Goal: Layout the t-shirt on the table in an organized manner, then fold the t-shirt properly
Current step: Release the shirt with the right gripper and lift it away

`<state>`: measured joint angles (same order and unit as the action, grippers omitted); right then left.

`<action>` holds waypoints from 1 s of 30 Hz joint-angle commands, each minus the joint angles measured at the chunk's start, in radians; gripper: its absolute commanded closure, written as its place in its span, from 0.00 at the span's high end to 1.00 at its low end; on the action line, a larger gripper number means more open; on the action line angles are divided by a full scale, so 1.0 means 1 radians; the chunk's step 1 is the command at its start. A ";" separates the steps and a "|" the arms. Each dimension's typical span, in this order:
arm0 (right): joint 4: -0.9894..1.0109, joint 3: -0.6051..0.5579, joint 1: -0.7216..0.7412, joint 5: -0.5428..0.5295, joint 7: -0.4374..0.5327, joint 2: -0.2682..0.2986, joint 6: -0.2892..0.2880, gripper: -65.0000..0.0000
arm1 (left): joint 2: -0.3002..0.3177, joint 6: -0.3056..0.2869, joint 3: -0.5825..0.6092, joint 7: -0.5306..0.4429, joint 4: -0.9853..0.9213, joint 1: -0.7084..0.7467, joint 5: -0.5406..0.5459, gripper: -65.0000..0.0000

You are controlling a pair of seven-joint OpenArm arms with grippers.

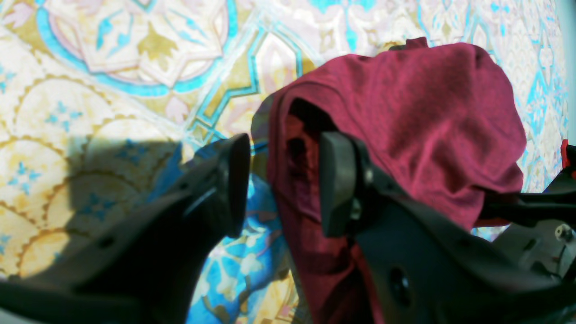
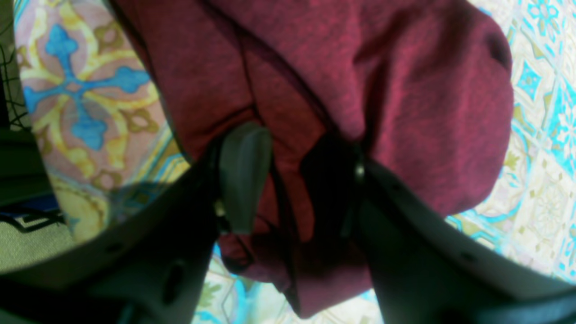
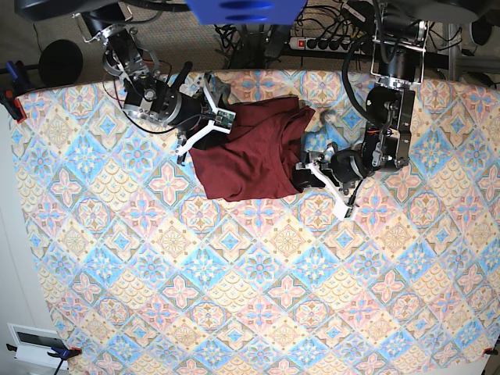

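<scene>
table [image 3: 234,297]: I see flat cloth cover, pastel diamond floral tiles.
t-shirt [image 3: 248,148]: maroon soft knit, bunched, far-centre of table; long axis roughly left-right in my base view.
left gripper [image 1: 283,184]: jaws spread, one shirt edge between them, not pinched.
right gripper [image 2: 292,175]: jaws spread around a fabric fold.

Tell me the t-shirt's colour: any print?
Dark maroon t-shirt, plain, no print visible; base view shows it best.
</scene>
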<state>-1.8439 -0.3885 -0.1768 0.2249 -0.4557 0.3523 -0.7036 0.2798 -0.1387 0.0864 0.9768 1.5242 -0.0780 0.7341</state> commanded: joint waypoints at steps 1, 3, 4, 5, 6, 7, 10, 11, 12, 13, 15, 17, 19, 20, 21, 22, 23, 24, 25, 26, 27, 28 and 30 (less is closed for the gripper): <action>-0.017 0.007 0.013 -0.012 0.018 0.006 0.005 0.36 | 0.003 -0.006 -0.003 -0.012 0.016 -0.019 0.014 0.38; -0.017 0.009 0.015 -0.012 0.018 0.006 0.005 0.35 | 0.003 -0.006 -0.003 -0.012 0.016 -0.019 0.014 0.38; -0.017 0.009 0.015 -0.012 0.018 0.006 0.005 0.34 | 0.003 -0.006 -0.003 -0.012 0.016 -0.019 0.014 0.38; -0.017 0.009 0.015 -0.012 0.018 0.006 0.005 0.30 | 0.003 -0.006 -0.003 -0.012 0.016 -0.019 0.014 0.38; -0.017 0.009 0.015 -0.012 0.018 0.006 0.005 0.26 | 0.003 -0.006 -0.003 -0.012 0.016 -0.019 0.014 0.38; -0.017 0.009 0.015 -0.012 0.018 0.006 0.005 0.21 | 0.003 -0.006 -0.003 -0.012 0.016 -0.019 0.014 0.38; -0.018 0.009 0.012 -0.012 0.018 0.006 0.005 0.03 | 0.003 -0.006 -0.004 -0.012 0.016 -0.019 0.014 0.38; -0.021 0.009 0.010 -0.012 0.018 0.006 0.005 0.00 | 0.003 -0.006 -0.004 -0.012 0.016 -0.019 0.014 0.38; -0.026 0.009 0.009 -0.012 0.018 0.006 0.005 0.00 | 0.003 -0.006 -0.003 -0.012 0.016 -0.018 0.014 0.38; -0.030 0.009 0.007 -0.012 0.018 0.006 0.005 0.01 | 0.003 -0.006 -0.003 -0.012 0.016 -0.018 0.014 0.38; -0.050 0.009 0.007 -0.012 0.018 0.006 0.005 0.01 | 0.003 -0.006 -0.003 -0.012 0.016 -0.018 0.014 0.38; -0.073 0.007 -0.008 -0.012 0.018 0.006 0.005 0.00 | 0.003 -0.006 -0.003 -0.014 0.016 -0.018 0.014 0.38; -0.093 0.009 -0.050 -0.012 0.018 0.006 0.005 0.00 | 0.003 -0.006 -0.003 -0.017 0.016 -0.018 0.014 0.38; -0.101 0.009 -0.065 -0.012 0.018 0.006 0.005 0.00 | 0.003 -0.006 -0.003 -0.017 0.016 -0.018 0.012 0.38; -0.107 0.009 -0.077 -0.012 0.018 0.006 0.005 0.00 | 0.003 -0.006 -0.003 -0.019 0.016 -0.018 0.011 0.38; -0.113 0.009 -0.089 -0.012 0.018 0.008 0.005 0.00 | 0.003 -0.006 -0.004 -0.019 0.016 -0.018 0.009 0.38; -0.118 0.009 -0.100 -0.012 0.018 0.009 0.005 0.00 | 0.003 -0.006 -0.007 -0.019 0.014 -0.019 0.009 0.38; -0.125 0.009 -0.109 -0.012 0.018 0.020 0.005 0.00 | 0.003 -0.006 -0.007 -0.019 0.014 -0.019 0.009 0.38; -0.130 0.009 -0.114 -0.012 0.019 0.027 0.005 0.00 | 0.003 -0.006 -0.007 -0.019 0.014 -0.019 0.008 0.38; -0.133 0.007 -0.120 -0.012 0.019 0.032 0.005 0.00 | 0.003 -0.006 -0.006 -0.020 0.014 -0.019 0.008 0.38; -0.135 0.009 -0.128 -0.012 0.019 0.034 0.005 0.00 | 0.003 -0.006 -0.004 -0.020 0.014 -0.019 0.006 0.38; -0.138 0.009 -0.132 -0.012 0.019 0.034 0.005 0.00 | 0.003 -0.006 -0.003 -0.020 0.014 -0.019 0.006 0.38; -0.141 0.009 -0.134 -0.012 0.019 0.035 0.005 0.00 | 0.003 -0.006 -0.003 -0.020 0.011 -0.019 0.006 0.38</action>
<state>-1.9636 -0.3813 -0.3161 0.2283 -0.4553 0.3820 -0.6998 0.2794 -0.1398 0.0864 0.9733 1.5230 -0.0780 0.7307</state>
